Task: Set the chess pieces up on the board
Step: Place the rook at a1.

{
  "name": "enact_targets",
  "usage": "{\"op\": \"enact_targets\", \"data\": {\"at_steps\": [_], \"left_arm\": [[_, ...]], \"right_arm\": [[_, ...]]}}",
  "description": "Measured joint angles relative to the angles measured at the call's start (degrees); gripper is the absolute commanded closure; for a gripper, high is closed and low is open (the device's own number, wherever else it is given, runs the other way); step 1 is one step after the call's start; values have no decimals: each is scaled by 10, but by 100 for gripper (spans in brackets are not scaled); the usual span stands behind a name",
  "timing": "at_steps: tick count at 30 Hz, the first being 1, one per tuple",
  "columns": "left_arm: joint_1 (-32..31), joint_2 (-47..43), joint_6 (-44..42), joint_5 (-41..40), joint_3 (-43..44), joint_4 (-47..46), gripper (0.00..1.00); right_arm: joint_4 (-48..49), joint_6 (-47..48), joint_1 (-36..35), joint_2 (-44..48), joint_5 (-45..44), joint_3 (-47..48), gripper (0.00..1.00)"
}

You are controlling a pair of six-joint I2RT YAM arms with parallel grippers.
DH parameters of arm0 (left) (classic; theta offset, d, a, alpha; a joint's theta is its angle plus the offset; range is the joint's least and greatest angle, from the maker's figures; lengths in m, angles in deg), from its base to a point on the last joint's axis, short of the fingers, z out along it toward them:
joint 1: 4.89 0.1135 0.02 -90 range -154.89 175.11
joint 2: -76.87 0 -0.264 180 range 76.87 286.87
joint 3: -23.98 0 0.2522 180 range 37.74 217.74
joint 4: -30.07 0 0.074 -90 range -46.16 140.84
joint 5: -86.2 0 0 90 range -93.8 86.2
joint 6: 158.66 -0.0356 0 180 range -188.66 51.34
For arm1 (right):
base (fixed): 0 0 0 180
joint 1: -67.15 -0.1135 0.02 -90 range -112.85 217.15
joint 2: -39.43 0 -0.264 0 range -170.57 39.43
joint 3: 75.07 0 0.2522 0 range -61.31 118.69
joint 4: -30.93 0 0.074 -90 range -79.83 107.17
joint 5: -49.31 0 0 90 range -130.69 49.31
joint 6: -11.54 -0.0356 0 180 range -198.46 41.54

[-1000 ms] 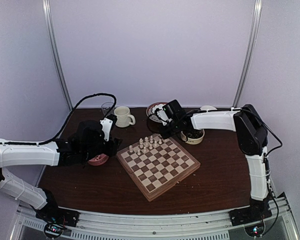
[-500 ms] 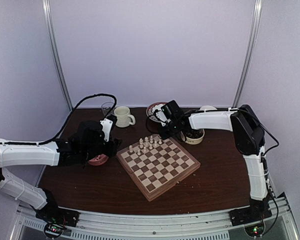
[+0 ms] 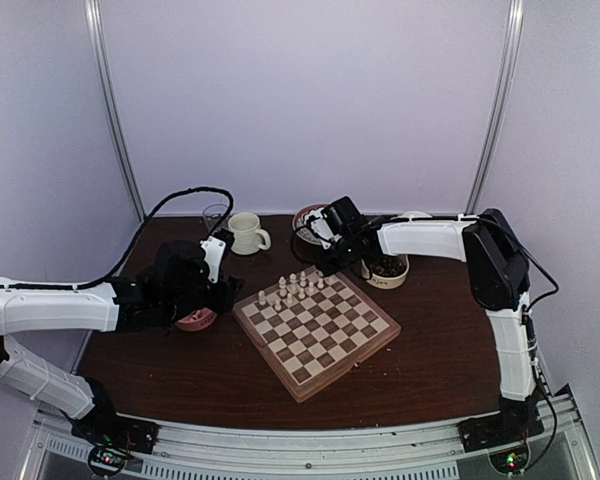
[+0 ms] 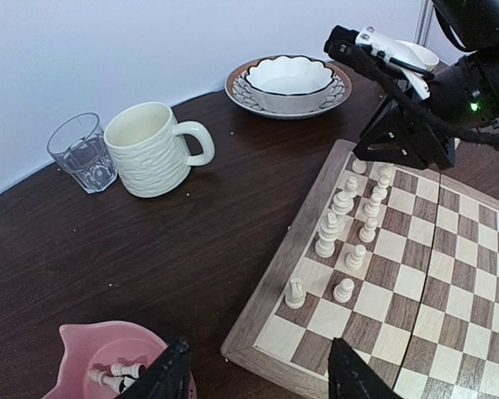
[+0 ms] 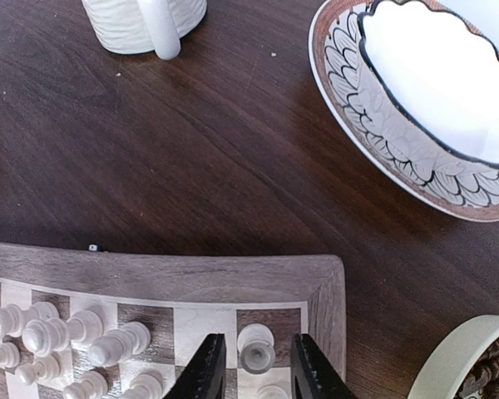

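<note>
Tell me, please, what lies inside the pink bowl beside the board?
A few pale chess pieces lie in the pink bowl. A finger of the left gripper covers its right part and the picture's edge cuts off the rest, so more pieces may be hidden.

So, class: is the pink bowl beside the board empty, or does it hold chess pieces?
Not empty. The left wrist view shows a few pale chess pieces lying inside the pink bowl.
</note>
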Motion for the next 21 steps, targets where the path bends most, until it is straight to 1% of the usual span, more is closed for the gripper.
{"op": "enact_targets", "data": {"at_steps": [4,8,11,14,18,21], "left_arm": [[0,0,0,0,0,0,41],[2,2,13,-12,0,2,41],[14,7,31,-17,1,13,52],[40,17,63,-24,10,42,58],[105,41,112,-15,29,88,61],[137,56,137,-7,36,116,63]], "right_arm": [[-1,5,0,0,0,13,68],[-5,7,0,1,0,13,67],[5,7,-2,18,-2,-7,65],[24,6,-8,68,-7,-60,65],[60,-2,-21,157,-16,-137,65],[81,-10,-33,210,-16,-178,64]]}}
